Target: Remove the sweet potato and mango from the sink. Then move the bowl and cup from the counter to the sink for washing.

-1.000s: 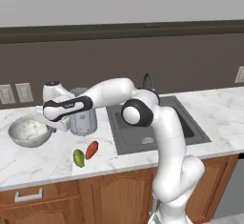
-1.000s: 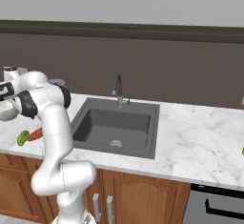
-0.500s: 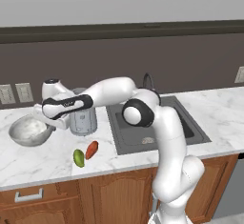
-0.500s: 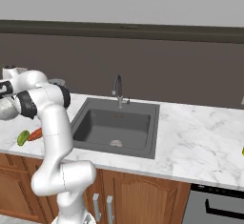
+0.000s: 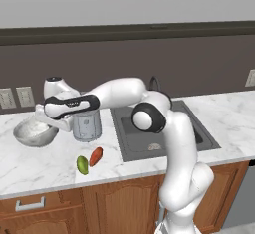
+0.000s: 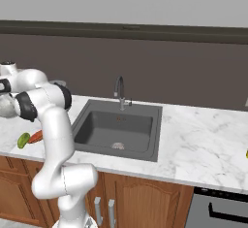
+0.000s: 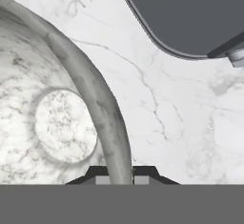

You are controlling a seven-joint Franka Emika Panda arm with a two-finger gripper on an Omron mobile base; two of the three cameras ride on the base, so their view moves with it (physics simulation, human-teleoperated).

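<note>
Gripper (image 7: 121, 175) straddles the rim of the bowl (image 7: 57, 118) in the hand view, one dark fingertip inside the rim and one outside, jaws narrowed onto the mottled grey wall between them. That view also shows the bowl's flat round bottom and, beyond the rim, bare white marble and a rounded dark grey corner at the upper right.

The left base view shows what the hand view cannot: the bowl (image 5: 35, 132) is held just above the table (image 5: 45, 166) at the far left, with the arm stretched across from the right and the hand over the bowl's near-right edge. A round grey object (image 5: 86, 126) stands just beside the bowl. In front of them lie the mango (image 5: 82, 165) and the sweet potato (image 5: 95, 156), side by side and close together on the marble. The sink (image 5: 159, 128) lies to the right.

The right base view shows the sink (image 6: 118, 130) more fully, with its curved faucet (image 6: 119, 90) at the back edge. The mango (image 6: 23, 140) and sweet potato (image 6: 35, 136) show at the left, partly behind the arm.
</note>
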